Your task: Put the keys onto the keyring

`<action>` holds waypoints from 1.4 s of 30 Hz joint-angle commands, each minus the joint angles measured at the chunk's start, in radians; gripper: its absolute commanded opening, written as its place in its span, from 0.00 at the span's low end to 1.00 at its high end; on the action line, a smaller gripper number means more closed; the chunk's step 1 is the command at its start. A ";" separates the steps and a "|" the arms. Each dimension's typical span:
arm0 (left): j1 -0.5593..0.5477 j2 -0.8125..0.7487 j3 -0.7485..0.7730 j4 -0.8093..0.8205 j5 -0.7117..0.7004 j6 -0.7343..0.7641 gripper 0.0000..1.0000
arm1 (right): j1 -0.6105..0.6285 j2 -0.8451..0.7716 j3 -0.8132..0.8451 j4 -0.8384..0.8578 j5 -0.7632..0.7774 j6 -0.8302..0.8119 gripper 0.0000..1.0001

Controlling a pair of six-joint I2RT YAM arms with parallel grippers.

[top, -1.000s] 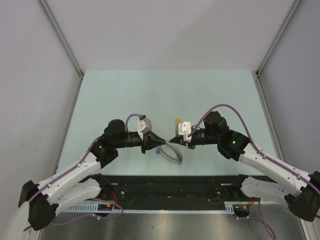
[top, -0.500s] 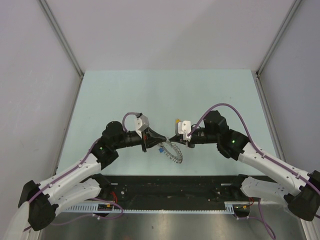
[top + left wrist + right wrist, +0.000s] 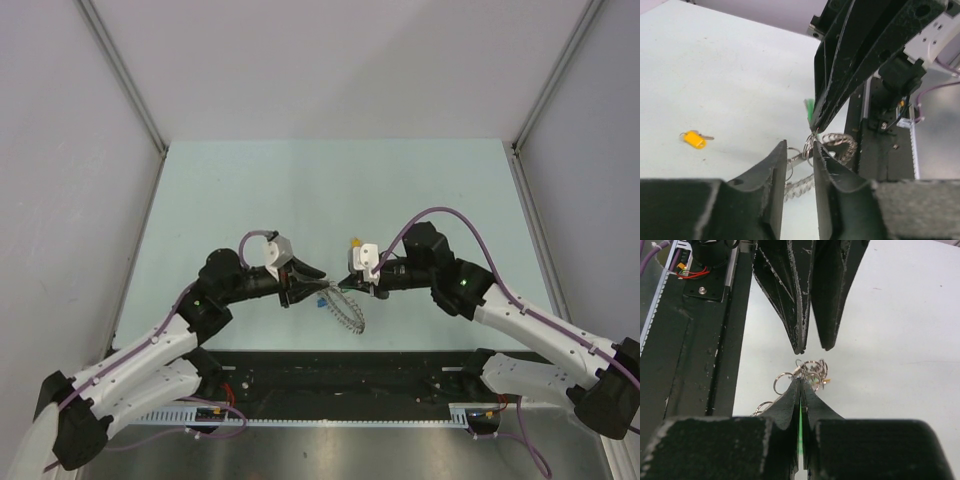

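Both arms meet high over the near middle of the pale green surface (image 3: 300,190), tips almost nose to nose. The right claw (image 3: 800,382) is pinched tight, and a sliver of the green key (image 3: 800,424) shows squeezed between its black fingers. The left wrist camera shows the same green head sticking out beside that claw's tip.

Facing it, the left claw (image 3: 318,281) stands at a narrow gap. Its two fingertips (image 3: 799,342) are slightly apart and hold nothing, hovering just above a tangle of small silver rings (image 3: 807,371). Those rings bunch right at the point of the right claw and touch it. Whether the green key is threaded through one of them is hard to say from here, as the metal is too tangled and too small.

The keyring (image 3: 349,309) trails from that meeting point towards the arm bases. It is a grey jagged coil hanging in a curve above the surface, just below and between the two claws.

The yellow key (image 3: 693,139) lies alone, flat on the surface and well apart from the action, with its thin shaft poking out to one side. From overhead it sits just beyond the right wrist, on the far side from the bases.
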 commanded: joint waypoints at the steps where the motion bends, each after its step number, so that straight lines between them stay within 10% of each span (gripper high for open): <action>1: 0.003 -0.014 0.041 -0.094 0.023 0.082 0.36 | 0.010 -0.014 0.039 0.034 -0.040 -0.012 0.00; 14: 0.006 0.212 0.271 -0.382 0.221 0.369 0.50 | 0.020 0.000 0.057 -0.006 -0.051 -0.030 0.00; 42: 0.000 0.315 0.322 -0.430 0.326 0.383 0.05 | 0.030 0.011 0.060 -0.002 -0.040 -0.032 0.00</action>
